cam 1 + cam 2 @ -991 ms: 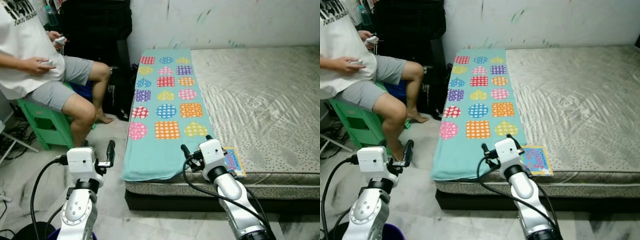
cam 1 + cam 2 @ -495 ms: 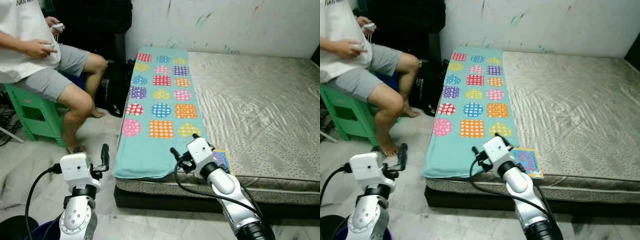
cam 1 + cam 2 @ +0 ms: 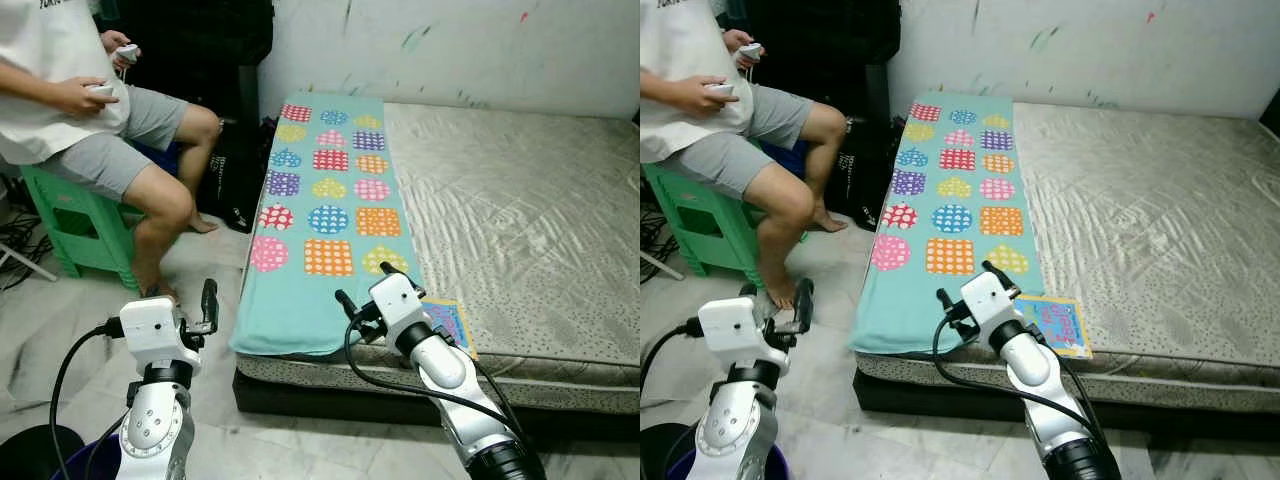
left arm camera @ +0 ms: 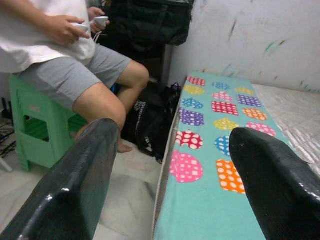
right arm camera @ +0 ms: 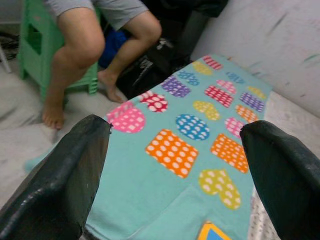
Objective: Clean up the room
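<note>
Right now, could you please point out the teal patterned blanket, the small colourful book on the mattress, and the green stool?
teal patterned blanket [image 3: 325, 215]: left eye view, on its patterned middle.
small colourful book [image 3: 1060, 325]: right eye view, on its cover's centre.
green stool [image 3: 70, 225]: left eye view, on its front face.

A seated person [image 3: 90, 110] on a green stool [image 3: 75, 225] beside a black bag [image 3: 232, 180], near the paint-marked wall [image 3: 450, 45]

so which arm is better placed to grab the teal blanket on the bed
Probably the right. The right gripper is open and already hovers over the near end of the teal blanket on the bed. The left gripper, also open, is over the floor, beside the bed.
</note>
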Tool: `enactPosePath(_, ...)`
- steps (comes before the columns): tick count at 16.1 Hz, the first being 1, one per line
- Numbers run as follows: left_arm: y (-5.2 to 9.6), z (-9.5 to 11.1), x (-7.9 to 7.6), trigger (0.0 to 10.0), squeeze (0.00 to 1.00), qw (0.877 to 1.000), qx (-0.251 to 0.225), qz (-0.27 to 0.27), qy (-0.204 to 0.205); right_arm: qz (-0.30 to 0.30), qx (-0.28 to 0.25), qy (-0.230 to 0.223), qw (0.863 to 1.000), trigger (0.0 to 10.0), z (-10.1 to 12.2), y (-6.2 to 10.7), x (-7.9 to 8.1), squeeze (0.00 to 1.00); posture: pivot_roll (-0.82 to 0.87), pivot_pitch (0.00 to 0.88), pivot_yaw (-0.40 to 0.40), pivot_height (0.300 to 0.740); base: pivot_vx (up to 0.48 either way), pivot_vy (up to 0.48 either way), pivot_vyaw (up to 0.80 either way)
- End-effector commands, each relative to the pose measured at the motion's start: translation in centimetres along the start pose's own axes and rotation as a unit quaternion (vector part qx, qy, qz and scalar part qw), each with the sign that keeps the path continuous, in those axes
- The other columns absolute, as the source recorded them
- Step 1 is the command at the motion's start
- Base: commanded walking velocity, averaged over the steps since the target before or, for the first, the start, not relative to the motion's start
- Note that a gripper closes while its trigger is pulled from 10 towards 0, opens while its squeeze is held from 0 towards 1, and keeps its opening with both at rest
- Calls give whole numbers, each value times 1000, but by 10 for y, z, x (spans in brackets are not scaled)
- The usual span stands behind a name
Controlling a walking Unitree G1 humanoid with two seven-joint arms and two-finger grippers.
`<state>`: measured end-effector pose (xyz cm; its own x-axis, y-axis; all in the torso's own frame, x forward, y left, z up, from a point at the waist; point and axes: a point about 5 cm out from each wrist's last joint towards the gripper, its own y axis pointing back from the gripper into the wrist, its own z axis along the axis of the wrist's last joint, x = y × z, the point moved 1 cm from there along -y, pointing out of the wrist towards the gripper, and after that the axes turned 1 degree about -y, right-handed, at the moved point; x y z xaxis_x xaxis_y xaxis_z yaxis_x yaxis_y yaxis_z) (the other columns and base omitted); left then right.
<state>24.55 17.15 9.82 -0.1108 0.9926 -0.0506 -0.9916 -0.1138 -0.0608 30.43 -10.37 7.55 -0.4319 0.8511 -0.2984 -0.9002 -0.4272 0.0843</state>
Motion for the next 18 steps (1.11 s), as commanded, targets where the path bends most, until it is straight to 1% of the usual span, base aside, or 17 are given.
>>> enactPosePath(1, -1, -3, 1, 10000, 0, 1000, 8, -2, -1, -9, -7, -5, 1000, 10000, 0, 0, -1, 0, -73, 0, -14, 740, 0, 0, 0)
enactPosePath(4, -2, -3, -1, 10000, 0, 1000, 11, -12, -3, -23, -18, -12, 999, 10000, 4, -1, -2, 0, -79, 0, 17, 740, 0, 0, 0)
enactPosePath(6, -3, -2, -1, 10000, 0, 1000, 12, -17, -8, -44, -21, -26, 998, 10000, 3, 1, -6, 0, -75, 0, 28, 740, 0, 0, 0)
enactPosePath(7, -1, -1, 4, 10000, 0, 1000, 12, -17, -15, -60, -25, -36, 997, 10000, 4, 3, -8, 0, -64, 0, 31, 740, 0, 0, 0)
enactPosePath(9, 1, 0, 10, 10000, 0, 1000, 13, -10, -21, -57, -23, -45, 997, 10000, 3, 2, -3, 0, -44, 0, 21, 740, 0, 0, 0)
enactPosePath(11, 5, 0, 12, 10000, 0, 1000, 13, -7, -23, -48, -24, -49, 997, 10000, 3, 1, 1, 0, -29, 0, 1, 740, 0, 0, 0)
enactPosePath(13, 5, -1, 14, 10000, 0, 1000, 12, 2, -20, -44, -26, -51, 997, 10000, 4, -2, 2, 0, -38, 0, -11, 740, 0, 0, 0)
enactPosePath(15, 0, 0, 8, 10000, 0, 1000, 5, -4, -8, -44, -32, -51, 997, 10000, 8, -3, -2, 0, -53, 0, -9, 740, 0, 0, 0)
enactPosePath(16, -6, 3, 2, 10000, 0, 1000, -4, -17, -2, -54, -32, -51, 997, 10000, 7, -2, -8, 0, -64, 0, -2, 740, 0, 0, 0)
enactPosePath(18, -11, 6, -1, 10000, 0, 999, -7, -31, -2, -68, -34, -56, 996, 10000, 7, -1, -13, 0, -78, 0, 17, 740, 0, 0, 0)
